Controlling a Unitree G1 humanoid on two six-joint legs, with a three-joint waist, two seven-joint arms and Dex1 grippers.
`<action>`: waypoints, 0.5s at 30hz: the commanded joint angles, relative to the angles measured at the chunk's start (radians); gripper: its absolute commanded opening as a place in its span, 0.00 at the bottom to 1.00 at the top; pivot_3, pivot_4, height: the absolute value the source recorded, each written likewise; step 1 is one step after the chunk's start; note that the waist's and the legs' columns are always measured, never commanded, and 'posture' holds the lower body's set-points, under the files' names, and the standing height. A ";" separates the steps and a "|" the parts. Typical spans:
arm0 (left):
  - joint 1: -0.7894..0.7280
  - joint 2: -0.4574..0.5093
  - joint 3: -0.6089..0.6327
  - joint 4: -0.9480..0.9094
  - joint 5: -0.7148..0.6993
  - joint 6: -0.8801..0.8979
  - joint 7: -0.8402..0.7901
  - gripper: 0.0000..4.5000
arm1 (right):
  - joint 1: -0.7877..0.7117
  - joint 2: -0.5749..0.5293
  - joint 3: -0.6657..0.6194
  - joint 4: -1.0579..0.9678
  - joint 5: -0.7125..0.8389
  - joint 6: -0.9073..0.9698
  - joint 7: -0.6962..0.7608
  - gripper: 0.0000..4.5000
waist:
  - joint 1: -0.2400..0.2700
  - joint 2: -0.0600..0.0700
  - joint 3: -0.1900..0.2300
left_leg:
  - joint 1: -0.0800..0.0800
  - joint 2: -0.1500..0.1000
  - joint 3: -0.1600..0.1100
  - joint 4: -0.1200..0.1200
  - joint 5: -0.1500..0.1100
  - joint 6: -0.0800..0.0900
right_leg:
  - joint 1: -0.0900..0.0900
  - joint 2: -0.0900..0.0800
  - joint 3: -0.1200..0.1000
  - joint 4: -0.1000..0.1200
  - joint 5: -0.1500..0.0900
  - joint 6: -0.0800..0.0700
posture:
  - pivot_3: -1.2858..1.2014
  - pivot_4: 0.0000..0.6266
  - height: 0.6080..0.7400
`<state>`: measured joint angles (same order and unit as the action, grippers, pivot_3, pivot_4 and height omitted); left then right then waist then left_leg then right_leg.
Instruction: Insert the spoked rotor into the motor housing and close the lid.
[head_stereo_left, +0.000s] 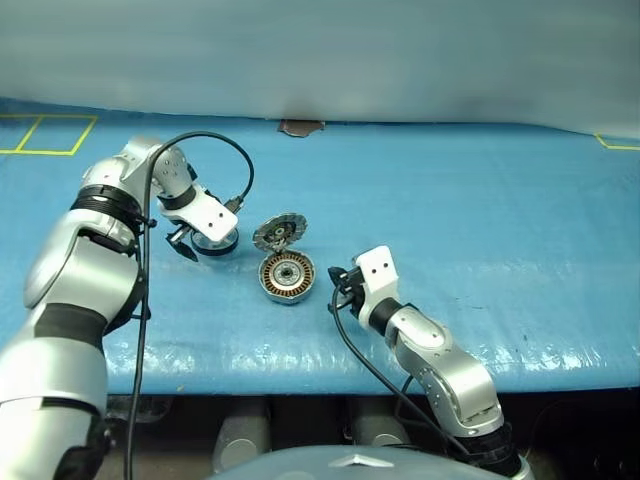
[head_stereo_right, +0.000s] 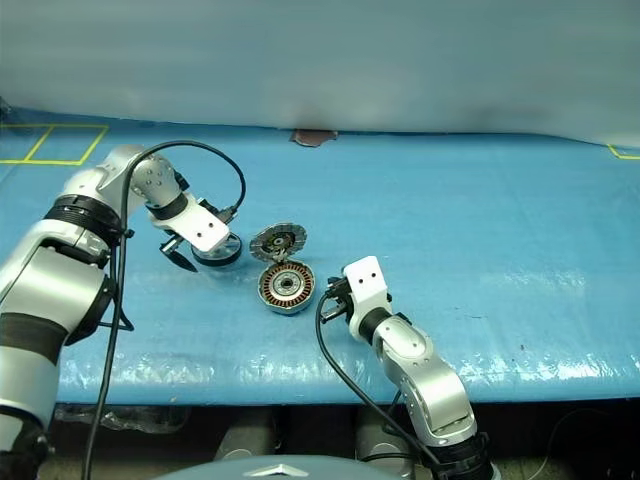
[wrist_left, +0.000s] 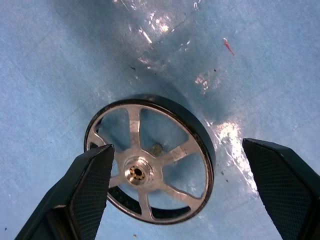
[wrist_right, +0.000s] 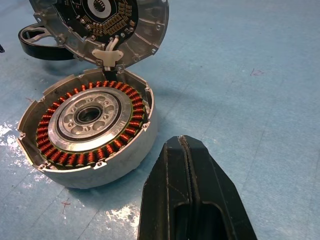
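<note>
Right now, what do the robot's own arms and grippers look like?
Both arms are glossy silver shells with black joint bands and white wrist blocks. A black cable loops along each arm. The left gripper has two black wedge-shaped fingers with a fine checkered texture; the right gripper's fingers are smooth black.

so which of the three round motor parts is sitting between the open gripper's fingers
The spoked rotor, with black rim and silver spokes, lies flat between the left gripper fingers. The copper-wound motor housing and its raised lid sit apart.

Above the motor housing (wrist_right: 90, 132) the way down is open, though the raised lid (wrist_right: 102, 27) blocks its far side and the spoked rotor (wrist_left: 150, 157) sits beyond.
</note>
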<state>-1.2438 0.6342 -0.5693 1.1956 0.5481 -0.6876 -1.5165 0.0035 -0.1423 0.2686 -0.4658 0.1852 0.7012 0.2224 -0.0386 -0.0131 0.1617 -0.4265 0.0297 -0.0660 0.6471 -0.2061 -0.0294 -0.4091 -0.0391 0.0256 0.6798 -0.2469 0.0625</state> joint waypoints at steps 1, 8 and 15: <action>-0.049 0.005 0.028 -0.040 -0.030 0.059 -0.056 0.99 | -0.005 0.005 0.000 -0.035 0.010 -0.005 0.007 0.00 | 0.000 0.000 0.000 | 0.000 0.000 0.000 0.000 0.000 0.000 | 0.000 0.000 0.000 0.000 0.000 0.000 | 0.52 0.24 1.00; -0.071 0.005 0.023 -0.054 -0.013 0.125 -0.011 0.99 | -0.008 -0.002 0.006 -0.034 0.009 0.001 0.014 0.00 | 0.000 0.000 0.000 | 0.000 0.000 0.000 0.000 0.000 0.000 | 0.000 0.000 0.000 0.000 0.000 0.000 | 0.52 0.24 1.00; -0.060 -0.014 0.009 -0.035 0.013 0.150 0.060 0.91 | 0.000 -0.013 0.007 -0.044 0.006 0.010 0.020 0.00 | 0.000 0.000 0.000 | 0.000 0.000 0.000 0.000 0.000 0.000 | 0.000 0.000 0.000 0.000 0.000 0.000 | 0.52 0.24 1.00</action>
<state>-1.2821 0.6251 -0.5613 1.1639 0.5519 -0.5455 -1.4728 0.0048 -0.1549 0.2759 -0.4665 0.1850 0.7103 0.2402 -0.0389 -0.0131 0.1617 -0.4266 0.0297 -0.0662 0.6471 -0.2061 -0.0294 -0.4092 -0.0391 0.0255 0.6798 -0.2468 0.0626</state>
